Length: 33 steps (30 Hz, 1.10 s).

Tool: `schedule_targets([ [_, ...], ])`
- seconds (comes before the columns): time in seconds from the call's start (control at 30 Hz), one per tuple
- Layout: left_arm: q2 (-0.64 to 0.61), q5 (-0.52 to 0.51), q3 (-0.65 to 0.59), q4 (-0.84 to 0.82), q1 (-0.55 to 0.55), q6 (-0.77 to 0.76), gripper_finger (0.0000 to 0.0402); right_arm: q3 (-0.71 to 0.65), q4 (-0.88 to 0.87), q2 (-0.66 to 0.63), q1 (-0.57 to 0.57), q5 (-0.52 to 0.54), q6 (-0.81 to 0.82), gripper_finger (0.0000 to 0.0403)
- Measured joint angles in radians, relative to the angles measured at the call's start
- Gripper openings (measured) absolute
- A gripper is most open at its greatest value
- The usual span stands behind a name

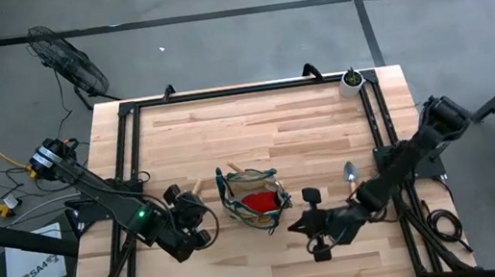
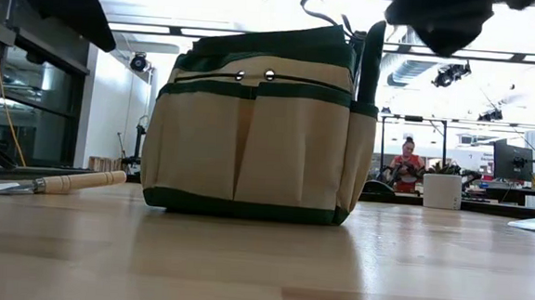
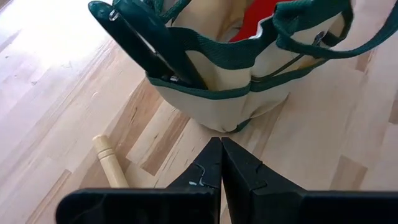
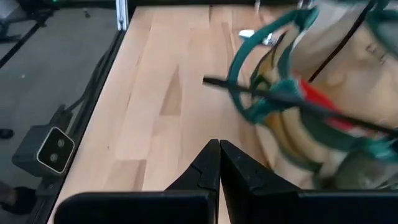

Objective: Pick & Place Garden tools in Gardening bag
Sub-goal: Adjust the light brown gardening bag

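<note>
Hovering on either side of the gardening bag [image 1: 254, 201], both grippers were empty with fingers pressed fully together: the left gripper [image 3: 221, 163] just off the bag's left side, the right gripper [image 4: 219, 163] just off its right. The bag stood upright near the middle of the table [image 1: 265, 121], toward the front edge, with a red glove [image 1: 260, 201] visible inside it. Two tools remained outside: a wooden-handled tool [image 3: 111, 162] lay on the table just left of the bag, close under the left gripper, and a trowel [image 1: 351, 176] lay toward the right edge, near the right arm. A small white pot [image 1: 350, 82] sat at the far right corner, well apart. Risks, as judged: with fingers closed, neither gripper could take a tool without first opening; either arm, being so near the soft bag, might snag a loop handle or push the bag askew; the round wooden handle might roll if nudged.
</note>
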Motion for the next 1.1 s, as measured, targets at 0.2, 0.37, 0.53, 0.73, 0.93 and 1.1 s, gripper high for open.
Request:
schedule_targets([
  [0.2,0.0,0.002,0.0,0.013,0.0,0.0,0.0,0.0,0.022,0.062,-0.024,-0.001,0.064,0.0002],
  [0.37,0.0,0.003,0.0,0.041,0.0,0.012,0.0,0.0,0.077,0.071,-0.056,0.002,0.06,0.0002],
  [0.53,0.0,0.004,0.0,0.077,0.0,0.037,0.0,0.0,0.16,0.071,-0.082,0.003,0.012,0.0002],
  [0.73,0.001,0.008,0.0,0.091,0.0,0.05,0.0,0.0,0.243,0.071,-0.101,0.014,0.007,0.0002],
  [0.93,0.001,0.026,0.0,0.092,0.0,0.05,0.0,0.0,0.297,0.071,-0.116,0.074,0.012,0.0002],
  [1.1,0.001,0.034,0.0,0.092,0.0,0.05,0.0,0.0,0.318,0.071,-0.14,0.085,0.061,0.0002],
])
